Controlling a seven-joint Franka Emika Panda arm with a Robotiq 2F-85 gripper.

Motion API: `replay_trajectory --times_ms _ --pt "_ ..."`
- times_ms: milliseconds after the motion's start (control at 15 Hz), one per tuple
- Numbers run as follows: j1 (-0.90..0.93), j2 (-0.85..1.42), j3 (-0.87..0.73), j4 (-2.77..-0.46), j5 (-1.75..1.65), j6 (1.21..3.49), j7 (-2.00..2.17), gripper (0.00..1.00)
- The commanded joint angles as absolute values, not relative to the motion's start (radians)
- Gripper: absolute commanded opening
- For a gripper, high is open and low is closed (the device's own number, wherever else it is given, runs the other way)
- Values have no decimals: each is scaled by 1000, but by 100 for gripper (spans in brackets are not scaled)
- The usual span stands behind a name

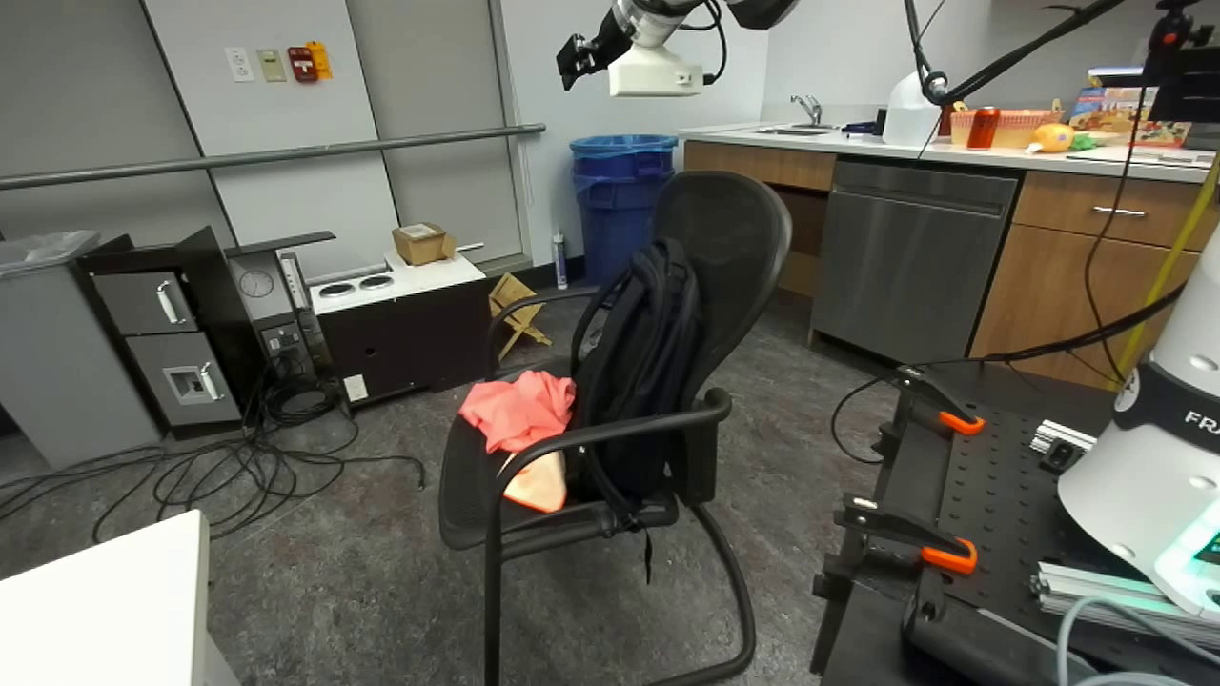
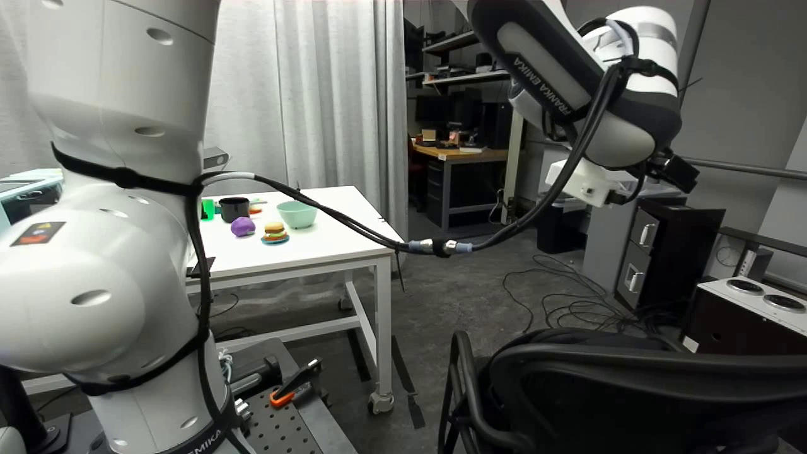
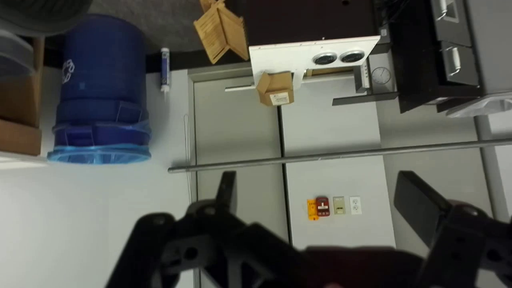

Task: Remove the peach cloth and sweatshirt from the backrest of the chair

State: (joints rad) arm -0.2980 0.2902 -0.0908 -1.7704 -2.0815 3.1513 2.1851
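The black office chair (image 1: 734, 248) stands on the floor; its back also shows in an exterior view (image 2: 605, 391). A crumpled coral-pink cloth (image 1: 519, 410) lies on the seat. A pale peach piece with an orange edge (image 1: 539, 482) lies below it, against a black backpack (image 1: 648, 353) that leans on the backrest. No cloth hangs over the backrest, and I cannot make out a sweatshirt. My gripper (image 3: 316, 180) is open and empty, high above and apart from the chair. It also shows in both exterior views (image 1: 575, 65) (image 2: 684, 173). The wrist view is upside down.
A blue bin (image 1: 621, 200) stands behind the chair. A toy stove (image 1: 400, 305) and cables (image 1: 276, 457) are on the floor. The counter (image 1: 724, 133) runs along the back. A white table (image 2: 315, 246) carries a bowl (image 2: 296, 214) and toy food. Orange-tipped clamps (image 1: 948, 555) edge the robot's base.
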Motion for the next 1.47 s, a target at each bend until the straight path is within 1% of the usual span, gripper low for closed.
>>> replay_trajectory --times_ms 0,200,467,533,600,1400 --pt "-339 273 -142 -1846 -1816 3314 1966 100" --pt "-348 258 -171 -1967 -1626 3384 1794 100" --pt "-337 244 -173 -2119 -1392 3390 1582 100" --pt "-336 277 -171 -2078 -1323 3377 1512 100" --pt "-335 276 -169 -2107 -1281 3378 1472 100" --pt "-333 260 -169 -2140 -1256 3380 1448 100"
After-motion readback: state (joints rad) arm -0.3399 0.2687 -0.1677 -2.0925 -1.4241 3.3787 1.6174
